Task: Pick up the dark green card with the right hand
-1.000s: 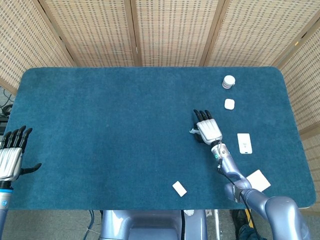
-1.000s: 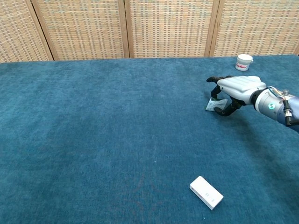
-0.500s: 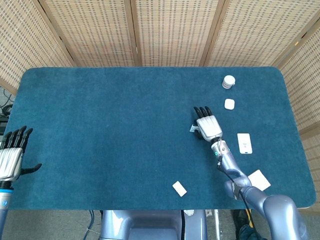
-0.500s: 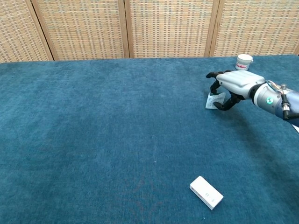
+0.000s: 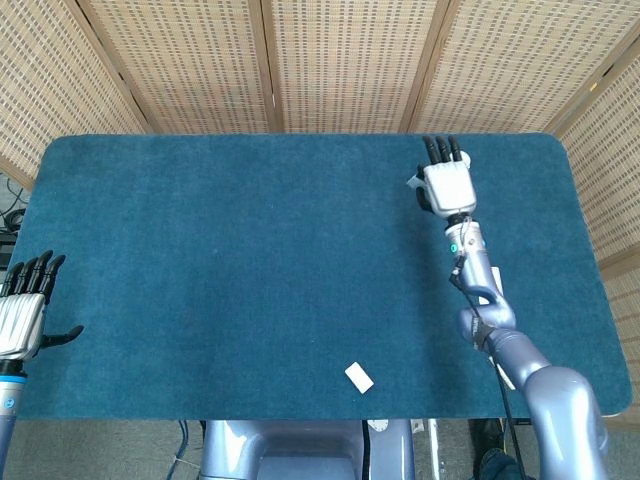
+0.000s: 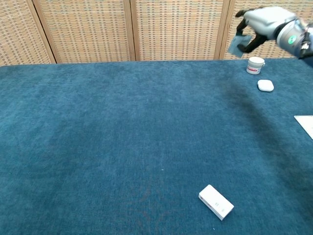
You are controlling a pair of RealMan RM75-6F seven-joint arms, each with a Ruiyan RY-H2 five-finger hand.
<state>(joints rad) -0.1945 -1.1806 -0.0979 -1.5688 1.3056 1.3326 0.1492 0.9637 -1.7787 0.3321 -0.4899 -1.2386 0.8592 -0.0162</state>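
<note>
Right hand [image 6: 268, 23]: raised well above the counter [image 6: 122, 127], palm down, its fingers [image 6: 250, 43] curled under and pinching the dark green card [image 6: 236, 45] at its upper edge — a pinch, because a thin flat card gives no body to wrap around.

Dark green card: hangs just below and in front of the right hand, tilted, clear of the cloth; in the head view only a pale sliver of it [image 5: 413, 184] shows beside the palm.

Task stage: by my reading the pick is made, since the card is off the counter and carried high.

Left hand [image 5: 22, 318]: far across the counter from the right hand, at the near edge, spread flat with nothing in it — parked there, I judge, because the task calls only for the right.

Below the right hand: a small white jar [image 6: 255, 64] and a white rounded case [image 6: 265, 85] stand on the cloth, untouched.

Well toward the robot from the right hand: a white rectangular box [image 6: 215, 201] lies flat.

Risk: the light pinch could let the card slip or twist.
</note>
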